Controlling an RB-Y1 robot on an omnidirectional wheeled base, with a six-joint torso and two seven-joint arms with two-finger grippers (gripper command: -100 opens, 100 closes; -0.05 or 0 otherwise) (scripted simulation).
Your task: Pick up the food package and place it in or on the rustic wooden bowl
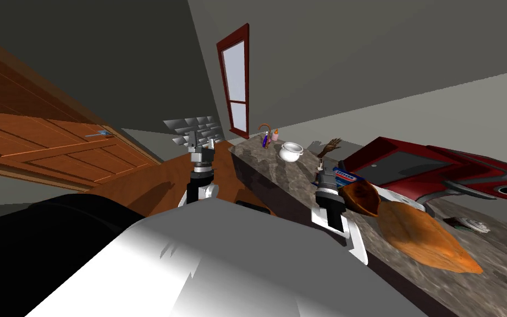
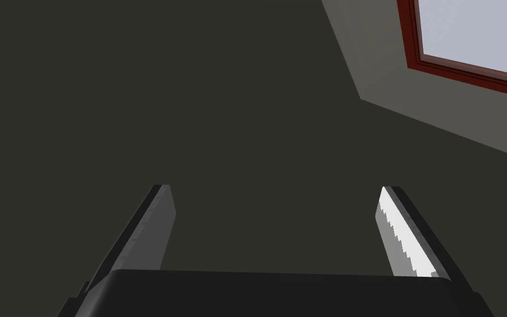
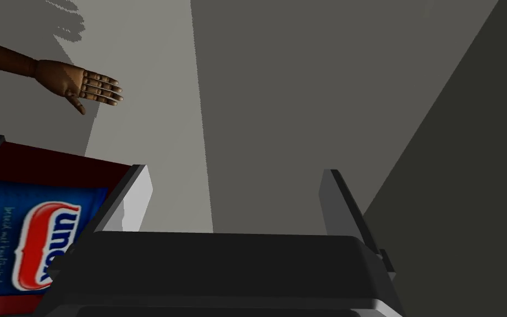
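Note:
The food package (image 1: 349,177) is blue with a red and white logo and lies on the stone counter (image 1: 280,176). In the right wrist view the package (image 3: 27,242) sits just outside one finger (image 3: 134,198) of my right gripper (image 3: 235,181), not between the two. That gripper (image 1: 320,167) is open and holds nothing. A dark brown wooden bowl (image 1: 363,198) rests right beside the package, and a larger orange wooden bowl (image 1: 428,241) lies nearer along the counter. My left gripper (image 1: 201,142) is raised off the counter's end and is open (image 2: 274,192) and empty.
A large red object with a dark panel (image 1: 412,165) lies behind the package. Farther along the counter are a wooden model hand (image 1: 330,147), a white pot (image 1: 291,151) and small bottles (image 1: 269,137). A wooden door (image 1: 54,148) is on the left.

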